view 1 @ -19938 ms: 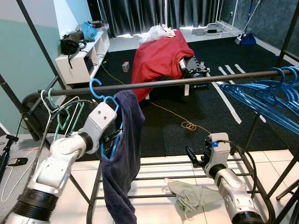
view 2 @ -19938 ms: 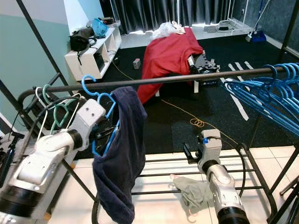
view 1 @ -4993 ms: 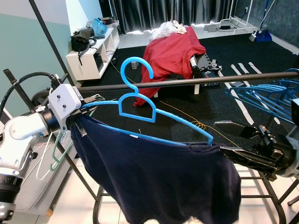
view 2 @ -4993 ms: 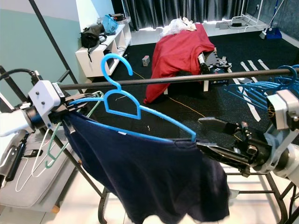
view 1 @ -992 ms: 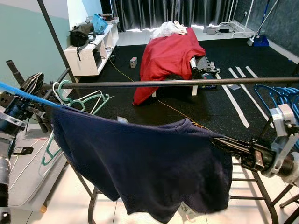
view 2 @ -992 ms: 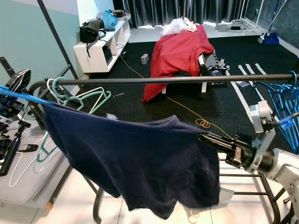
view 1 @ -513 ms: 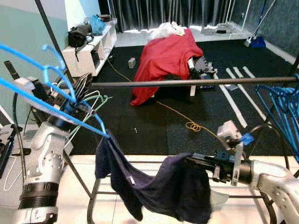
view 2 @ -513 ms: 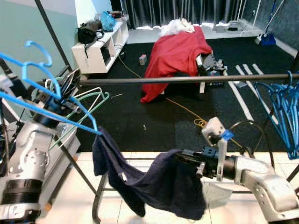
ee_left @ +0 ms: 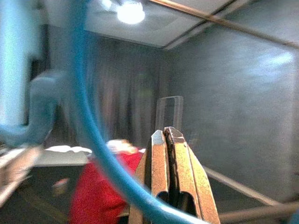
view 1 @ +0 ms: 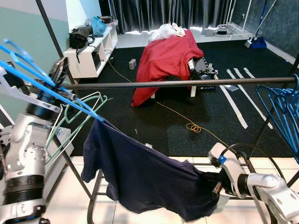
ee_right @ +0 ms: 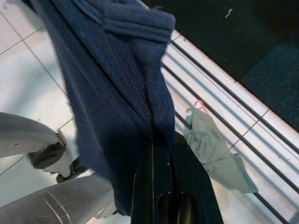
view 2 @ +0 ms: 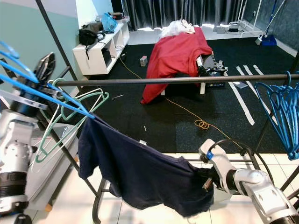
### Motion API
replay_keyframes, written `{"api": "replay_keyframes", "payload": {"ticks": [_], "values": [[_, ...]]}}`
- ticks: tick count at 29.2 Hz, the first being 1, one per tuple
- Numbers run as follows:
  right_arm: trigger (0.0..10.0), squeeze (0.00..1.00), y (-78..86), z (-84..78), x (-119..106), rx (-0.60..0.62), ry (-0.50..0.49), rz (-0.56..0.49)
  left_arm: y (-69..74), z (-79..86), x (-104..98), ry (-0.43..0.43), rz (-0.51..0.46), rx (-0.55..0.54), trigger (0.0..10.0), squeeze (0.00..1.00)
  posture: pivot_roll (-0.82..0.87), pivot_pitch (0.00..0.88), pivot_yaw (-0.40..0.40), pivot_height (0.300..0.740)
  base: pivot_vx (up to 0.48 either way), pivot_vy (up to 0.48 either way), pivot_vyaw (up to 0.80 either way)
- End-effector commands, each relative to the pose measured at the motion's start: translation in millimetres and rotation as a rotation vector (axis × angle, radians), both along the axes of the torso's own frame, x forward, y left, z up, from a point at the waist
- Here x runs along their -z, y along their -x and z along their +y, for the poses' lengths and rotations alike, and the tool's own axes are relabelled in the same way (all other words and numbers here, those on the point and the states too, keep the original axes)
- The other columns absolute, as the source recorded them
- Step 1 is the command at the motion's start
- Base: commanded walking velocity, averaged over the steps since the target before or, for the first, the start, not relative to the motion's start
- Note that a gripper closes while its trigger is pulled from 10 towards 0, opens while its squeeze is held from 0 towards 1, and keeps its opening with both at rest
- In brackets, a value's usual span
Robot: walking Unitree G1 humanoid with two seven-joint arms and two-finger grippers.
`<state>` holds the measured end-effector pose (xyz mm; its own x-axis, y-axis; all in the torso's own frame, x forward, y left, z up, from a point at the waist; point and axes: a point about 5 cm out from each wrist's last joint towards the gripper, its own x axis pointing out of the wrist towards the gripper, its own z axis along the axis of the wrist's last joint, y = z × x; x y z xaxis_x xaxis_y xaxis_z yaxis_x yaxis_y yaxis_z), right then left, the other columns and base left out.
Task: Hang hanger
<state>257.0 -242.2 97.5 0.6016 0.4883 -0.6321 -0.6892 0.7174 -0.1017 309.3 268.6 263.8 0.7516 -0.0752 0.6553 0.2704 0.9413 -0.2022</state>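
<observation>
Left gripper (ee_left: 164, 140), raised high at the robot's left, has its two fingers pressed together on the blue hanger (view 1: 51, 91), whose curved wire crosses just in front of the fingertips in the left wrist view. That hanger is tilted steeply, with one arm running down to the navy shirt (view 1: 145, 179); its hook is up near the frame edge and not on the rail (view 1: 187, 83).

Right gripper (ee_right: 159, 154) is low, beside the rack's bottom bars, and is closed on a bunched fold of the shirt's far end. The garment is therefore stretched as a sagging span between the two holds, below the rail, and hangs from nothing else.

Judgement: the shirt sits on only one arm of the hanger, and the low right hold looks meant to keep the fabric spread so the other shoulder can be seated. Hanging is not yet done.

Beyond these, green and white hangers (view 1: 77, 114) hang at the rail's left end, blue ones (view 1: 280, 105) at its right, and a pale cloth (ee_right: 212, 156) lies on the rack's base.
</observation>
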Motion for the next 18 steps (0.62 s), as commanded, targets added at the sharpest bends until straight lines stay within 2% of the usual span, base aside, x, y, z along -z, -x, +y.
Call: {"api": "replay_keyframes", "payload": {"ticks": [1,2,3,4,5,6,7,8,9,10,11,12,14,16,17,18], "values": [[0.0,0.0,-0.2,2.0,0.4,0.011,-0.02,-0.018,4.0,19.4,-10.1,0.039,-0.023,-0.082,10.0,0.0,-0.16,0.0,0.078,0.74,0.0,0.0,0.0],[0.0,0.0,-0.2,2.0,0.4,0.011,-0.02,-0.018,4.0,19.4,-10.1,0.039,-0.023,-0.082,10.0,0.0,-0.16,0.0,0.078,0.74,0.0,0.0,0.0],[0.0,0.0,-7.4,13.1,-12.3,0.021,-0.155,-0.091,2.2,17.6,-5.7,0.038,0.012,-0.07,10.0,0.0,-0.14,0.0,0.074,0.74,0.0,0.0,0.0],[0.0,0.0,-7.4,13.1,-12.3,0.021,-0.155,-0.091,2.2,17.6,-5.7,0.038,0.012,-0.07,10.0,0.0,-0.14,0.0,0.074,0.74,0.0,0.0,0.0],[0.0,0.0,-24.2,24.6,-43.9,0.06,-0.371,-0.239,-0.5,-23.8,8.2,0.029,0.059,0.136,10.0,0.0,-0.14,0.0,0.079,0.74,0.0,0.0,0.0],[0.0,0.0,-24.2,24.6,-43.9,0.06,-0.371,-0.239,-0.5,-23.8,8.2,0.029,0.059,0.136,10.0,0.0,-0.14,0.0,0.079,0.74,0.0,0.0,0.0],[0.0,0.0,-35.7,29.5,-69.4,0.089,-0.527,-0.356,2.0,-63.2,18.3,0.041,0.089,0.32,10.0,0.0,-0.13,0.0,0.078,0.74,0.0,0.0,0.0],[0.0,0.0,-35.7,29.5,-69.4,0.089,-0.527,-0.356,2.0,-63.2,18.3,0.041,0.089,0.32,10.0,0.0,-0.13,0.0,0.078,0.74,0.0,0.0,0.0],[0.0,0.0,-47.0,32.7,-94.8,0.119,-0.657,-0.463,4.4,-111.5,29.3,0.151,0.133,0.499,10.0,0.0,-0.13,0.0,0.079,0.74,0.0,0.0,0.0],[0.0,0.0,-47.0,32.7,-94.8,0.119,-0.657,-0.463,4.4,-111.5,29.3,0.151,0.133,0.499,10.0,0.0,-0.13,0.0,0.079,0.74,0.0,0.0,0.0],[0.0,0.0,-54.4,36.9,-112.8,0.127,-0.735,-0.535,6.1,-149.8,34.8,0.294,0.184,0.627,10.0,0.0,-0.13,0.0,0.081,0.74,0.0,0.0,0.0],[0.0,0.0,-54.4,36.9,-112.8,0.127,-0.735,-0.535,6.1,-149.8,34.8,0.294,0.184,0.627,10.0,0.0,-0.13,0.0,0.081,0.74,0.0,0.0,0.0],[0.0,0.0,-61.1,46.3,-131.1,0.118,-0.801,-0.598,5.5,-194.7,40.6,0.515,0.311,0.785,10.0,0.0,-0.14,0.0,0.084,0.74,0.0,0.0,0.0],[0.0,0.0,-61.1,46.3,-131.1,0.118,-0.801,-0.598,5.5,-194.7,40.6,0.515,0.311,0.785,10.0,0.0,-0.14,0.0,0.084,0.74,0.0,0.0,0.0],[0.0,0.0,-62.9,50.6,-135.5,0.114,-0.812,-0.615,6.6,-213.0,47.8,0.543,0.421,0.872,10.0,0.0,-0.14,0.0,0.09,0.74,0.0,0.0,0.0],[0.0,0.0,-62.9,50.6,-135.5,0.114,-0.812,-0.615,6.6,-213.0,47.8,0.543,0.421,0.872,10.0,0.0,-0.14,0.0,0.09,0.74,0.0,0.0,0.0]]}}
